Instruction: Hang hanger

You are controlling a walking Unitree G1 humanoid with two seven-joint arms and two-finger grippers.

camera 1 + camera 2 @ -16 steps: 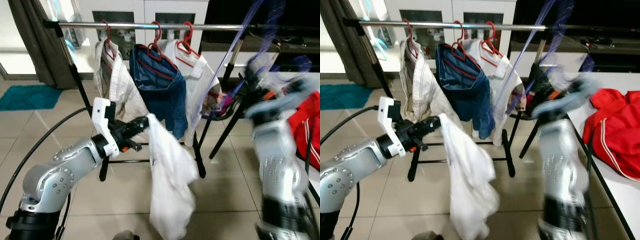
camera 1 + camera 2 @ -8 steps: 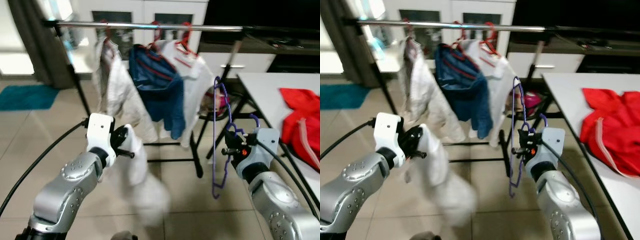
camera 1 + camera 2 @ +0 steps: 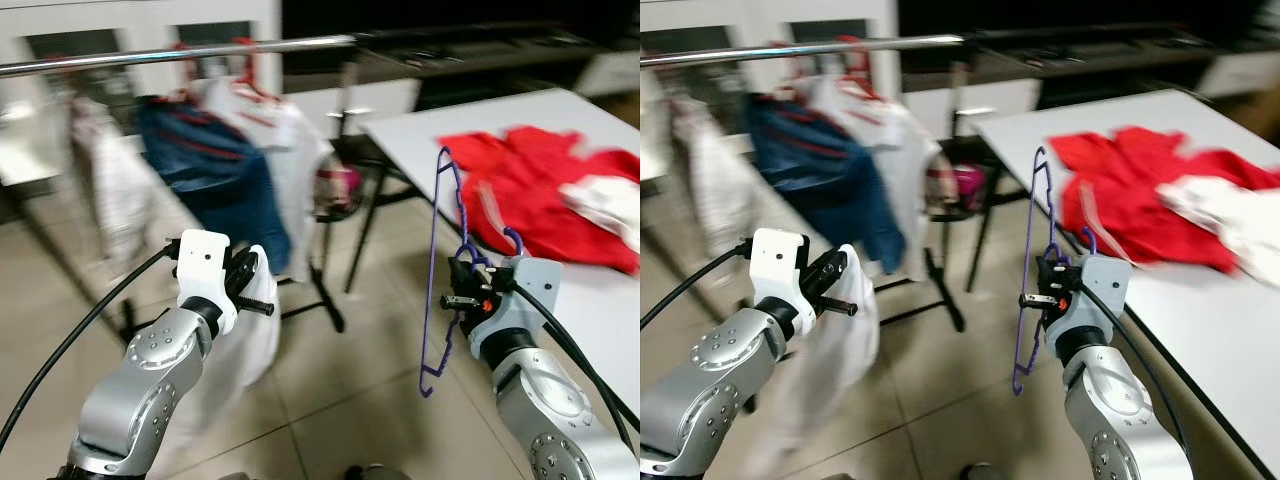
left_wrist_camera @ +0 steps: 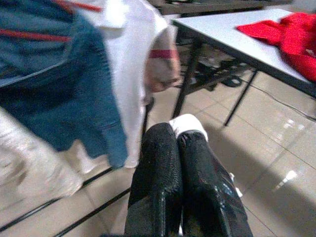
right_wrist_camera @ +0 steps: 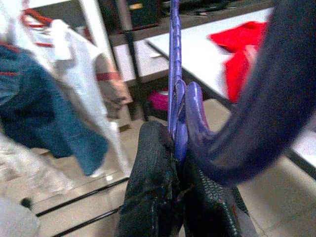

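A purple plastic hanger [image 3: 433,270] stands upright in front of me, its hook curling over my right gripper [image 3: 460,292]. In the right wrist view the black fingers [image 5: 153,168] are shut on the hanger's neck [image 5: 174,64]. My left gripper [image 3: 252,287] is shut on a white garment [image 3: 240,350] that hangs limp below it. A corner of that cloth [image 4: 187,124] shows pinched at the fingertips in the left wrist view. The silver clothes rail [image 3: 200,55] runs across the back left, above and beyond both grippers.
On the rail hang a blue garment [image 3: 210,180] and a white one [image 3: 290,150], both on red hangers. A white table [image 3: 600,310] stands at the right with red clothing [image 3: 540,180] heaped on it. The rack's black legs [image 3: 325,290] stand on a tiled floor.
The whole view has swung right: the rail and hung clothes sit further left and the table with red clothing is larger. Both arms keep their hold.
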